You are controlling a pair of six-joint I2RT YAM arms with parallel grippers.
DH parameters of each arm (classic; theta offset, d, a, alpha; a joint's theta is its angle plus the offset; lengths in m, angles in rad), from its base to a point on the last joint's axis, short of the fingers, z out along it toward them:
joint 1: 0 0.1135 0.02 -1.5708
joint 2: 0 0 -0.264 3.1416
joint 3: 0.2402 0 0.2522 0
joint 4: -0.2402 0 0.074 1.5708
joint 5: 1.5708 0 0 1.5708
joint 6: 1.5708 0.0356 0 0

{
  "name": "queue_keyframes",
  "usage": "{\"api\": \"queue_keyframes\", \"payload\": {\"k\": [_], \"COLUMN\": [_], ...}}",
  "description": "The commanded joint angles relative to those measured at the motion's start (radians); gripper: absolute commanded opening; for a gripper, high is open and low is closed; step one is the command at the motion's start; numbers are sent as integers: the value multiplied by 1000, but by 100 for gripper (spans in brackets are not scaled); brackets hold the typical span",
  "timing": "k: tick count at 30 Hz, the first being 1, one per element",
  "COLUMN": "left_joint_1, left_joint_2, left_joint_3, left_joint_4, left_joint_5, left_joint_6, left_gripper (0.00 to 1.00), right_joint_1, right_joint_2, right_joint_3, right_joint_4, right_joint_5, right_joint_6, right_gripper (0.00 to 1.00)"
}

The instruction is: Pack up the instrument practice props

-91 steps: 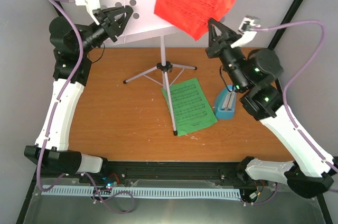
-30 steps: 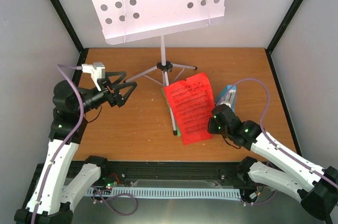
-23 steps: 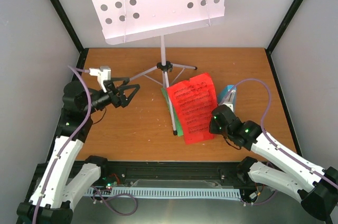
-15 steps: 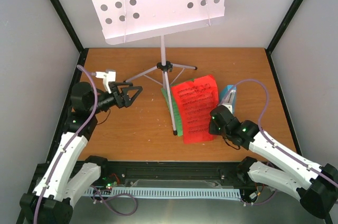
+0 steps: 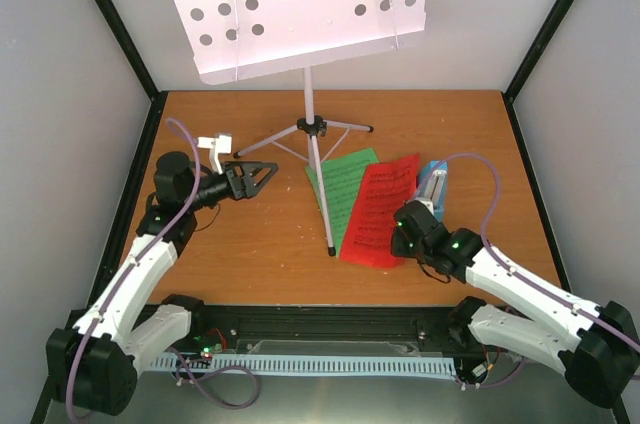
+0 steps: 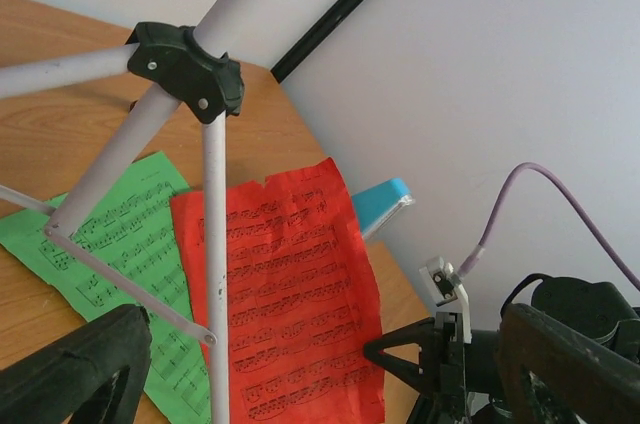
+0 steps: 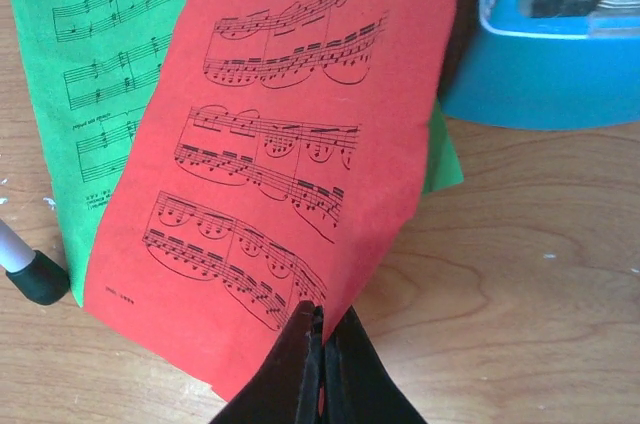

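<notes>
Right hand [image 7: 312, 332] pinching edge of red sheet [image 7: 290, 94] — black staves, overlapping green sheet [image 7: 110, 34], left hand [image 5: 258, 177] wide

We see two arms, the left arm [image 5: 140, 269] and the right arm [image 5: 520, 279], with white shell links and black joints. A purple cable [image 5: 185, 134] trails along each. The left gripper [image 5: 268, 176] has black triangular fingers; green lights [image 5: 452, 241] dot the right arm's joints

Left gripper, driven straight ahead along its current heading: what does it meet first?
Most likely the music stand's front tripod leg, standing just ahead of the left gripper; the green sheet and red sheet lie beyond. Depth is unclear, so it could slip past.
</notes>
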Motion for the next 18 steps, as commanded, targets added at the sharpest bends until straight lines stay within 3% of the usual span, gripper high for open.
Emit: {"api": "queue_keyframes", "payload": {"k": [1,11,18], "left_joint_1": [-12,-31,-120], "left_joint_2": [33,87,165], "left_joint_3": [8,3,32], "left_joint_4": [69,99,95], "left_joint_5": [19,11,-59], "left_joint_6": [-23,-25,-3], "left_gripper": [94,90,86], "right_joint_1": [1,1,-3], "right_joint_2": [54,220,317], "right_joint_3": [28,128,164], "right_joint_4": [80,137,216], "right_joint_5": [-20,2,8], "right_joint_6": [-26,-144,-172], "right_gripper": [3,3,3]}}
